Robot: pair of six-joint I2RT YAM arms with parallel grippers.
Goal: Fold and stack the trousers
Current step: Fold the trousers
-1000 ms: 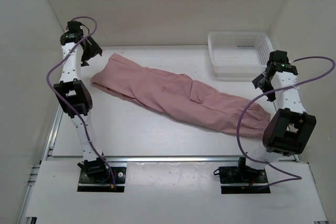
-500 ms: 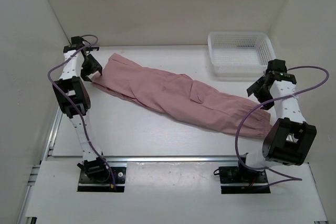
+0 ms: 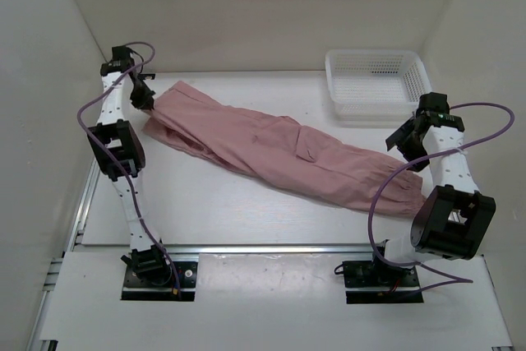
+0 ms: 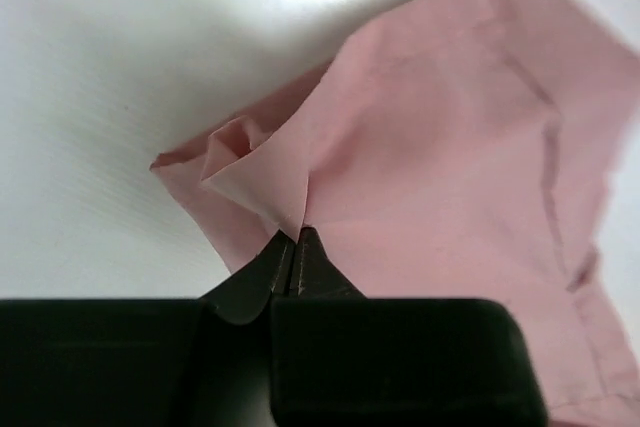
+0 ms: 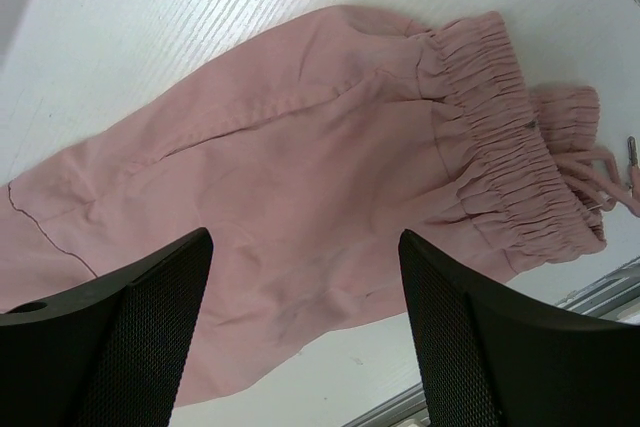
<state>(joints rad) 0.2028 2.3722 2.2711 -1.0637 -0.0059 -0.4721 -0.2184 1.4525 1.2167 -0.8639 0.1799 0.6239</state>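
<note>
left gripper (image 4: 296,237) had come down and pinched tight on a trousers (image 3: 279,150) corner, fold raised at its tips, right gripper (image 5: 305,242) unmoved, wide above the elastic end, basket (image 3: 371,109) beyond it

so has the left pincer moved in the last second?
Yes. The left pincer came down onto the trousers' left end, and is now shut on a fold of it.
</note>
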